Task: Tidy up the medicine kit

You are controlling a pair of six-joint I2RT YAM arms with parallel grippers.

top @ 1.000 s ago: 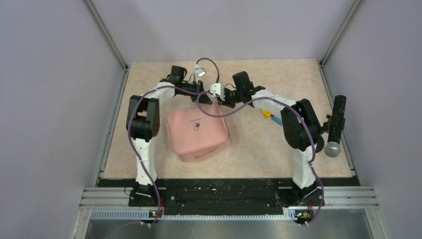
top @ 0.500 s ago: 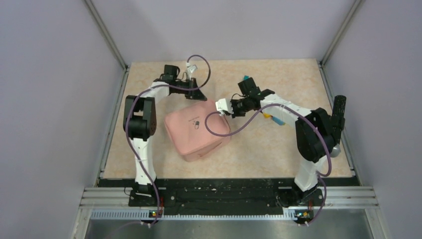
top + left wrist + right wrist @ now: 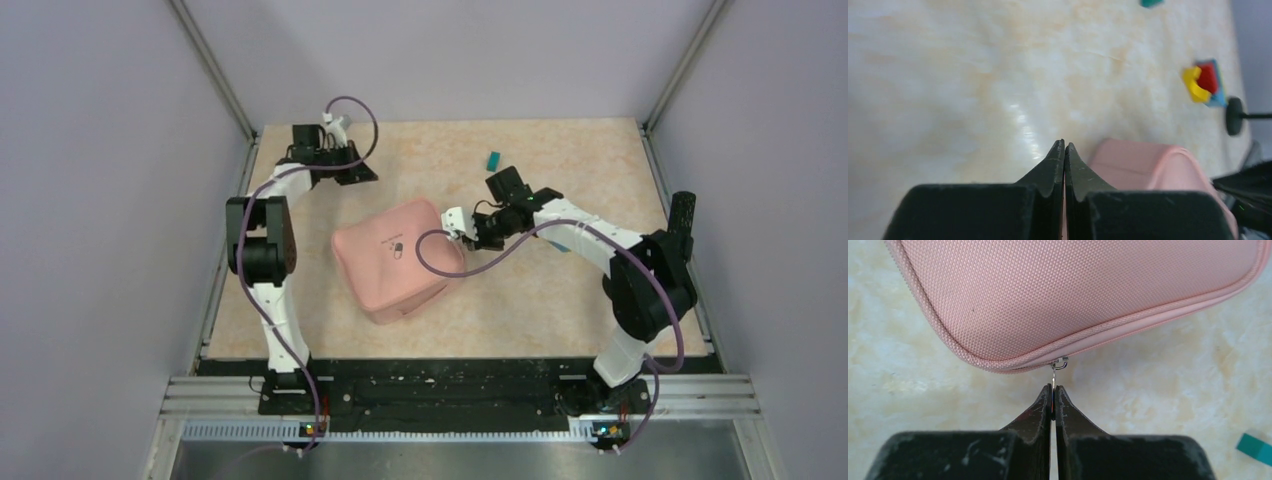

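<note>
The right tool [image 3: 1053,390] pinches the small metal zip pull [image 3: 1054,374] of the large pink soft rectangular medicine kit [image 3: 395,265].
In the top view, the zipped kit lies at centre frame on the beige marbled surface [image 3: 560,300], with the right tool at its right-hand edge. The left tool [image 3: 1064,146], its tips pressed together on nothing, hangs over the surface at upper left, apart from the kit.

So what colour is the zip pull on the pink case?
Silvery metal; the zip pull shows best in the right wrist view.
</note>
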